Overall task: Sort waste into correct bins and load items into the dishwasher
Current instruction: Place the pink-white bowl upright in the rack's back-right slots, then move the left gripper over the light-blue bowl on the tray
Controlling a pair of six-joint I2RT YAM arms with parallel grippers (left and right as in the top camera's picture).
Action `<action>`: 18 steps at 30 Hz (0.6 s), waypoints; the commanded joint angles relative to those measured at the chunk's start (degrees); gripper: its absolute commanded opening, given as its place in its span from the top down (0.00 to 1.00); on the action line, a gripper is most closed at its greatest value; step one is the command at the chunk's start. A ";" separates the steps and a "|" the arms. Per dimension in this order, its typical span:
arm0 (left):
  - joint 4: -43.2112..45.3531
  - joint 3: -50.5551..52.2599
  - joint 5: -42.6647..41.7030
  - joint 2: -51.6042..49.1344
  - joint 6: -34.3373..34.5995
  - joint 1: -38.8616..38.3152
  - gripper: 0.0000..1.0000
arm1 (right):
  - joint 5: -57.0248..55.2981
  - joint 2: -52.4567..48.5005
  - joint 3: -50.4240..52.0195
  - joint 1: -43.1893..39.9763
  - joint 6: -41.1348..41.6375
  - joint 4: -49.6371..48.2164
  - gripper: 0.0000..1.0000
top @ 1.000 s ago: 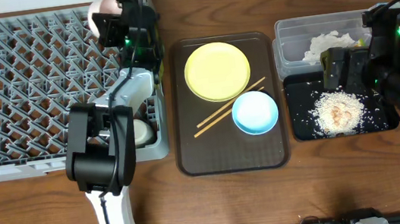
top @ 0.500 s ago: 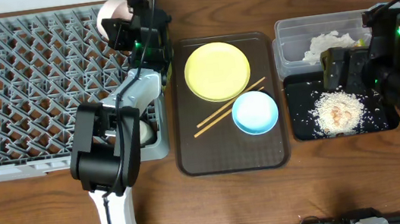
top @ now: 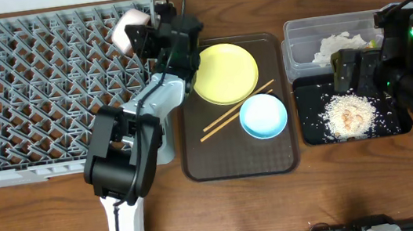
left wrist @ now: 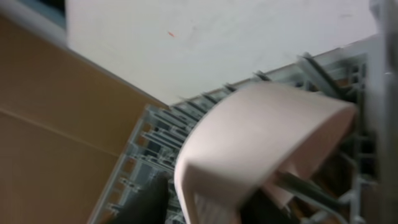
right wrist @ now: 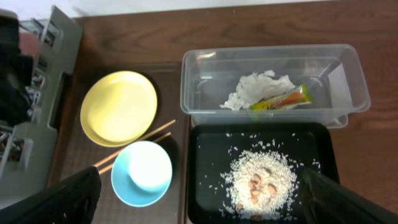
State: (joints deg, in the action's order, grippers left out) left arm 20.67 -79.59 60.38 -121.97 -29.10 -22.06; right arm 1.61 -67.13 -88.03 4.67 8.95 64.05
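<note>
The small pale cup (top: 130,26) lies at the far right corner of the grey dish rack (top: 30,90). In the left wrist view the cup is tilted across the upright pegs, not seated mouth-down between them. The left hand (top: 151,34) is close against it on the side toward the brown tray (top: 196,160). Its fingers are blurred and mostly cut off in the wrist view, so I cannot tell whether they grip the cup or stand clear of it.

The main risk, as I judge it, is the cup. It looks only propped on the pegs, so a finger catching its rim on the way out could tip it over the rack's far or right edge onto the surface. It might also roll by itself once nothing steadies it.

The left arm crosses the rack's right edge and, from overhead, overlaps the left edge of the yellow plate (top: 226,72). A low swing toward the tray could shove the plate, or knock the chopsticks (top: 237,108) leaning beside the blue bowl (top: 263,116).

The right hand (top: 347,73) is spread wide and empty. It sits over the line where the clear tub (top: 295,33), holding the tissue (top: 336,43) and wrapper (right wrist: 281,99), meets the black tray (top: 311,130). A careless drop there could scatter the rice crumbs (top: 351,113).
</note>
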 commanded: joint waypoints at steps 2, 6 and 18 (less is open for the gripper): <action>-2.73 -0.50 -4.52 -1.16 7.65 0.63 0.42 | -0.50 -0.07 -0.20 -0.52 0.20 0.07 0.01; -3.48 -0.52 -9.44 -1.14 8.52 0.66 0.28 | -0.50 -0.07 -0.20 -0.52 0.22 0.07 0.01; -18.21 -0.92 -27.41 12.50 19.34 -0.24 0.16 | -0.50 -0.07 -0.20 -0.52 0.20 0.07 0.01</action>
State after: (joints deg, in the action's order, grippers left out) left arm 7.40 -79.81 42.94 -117.56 -17.54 -21.98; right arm 1.61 -67.13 -88.03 4.67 8.95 64.10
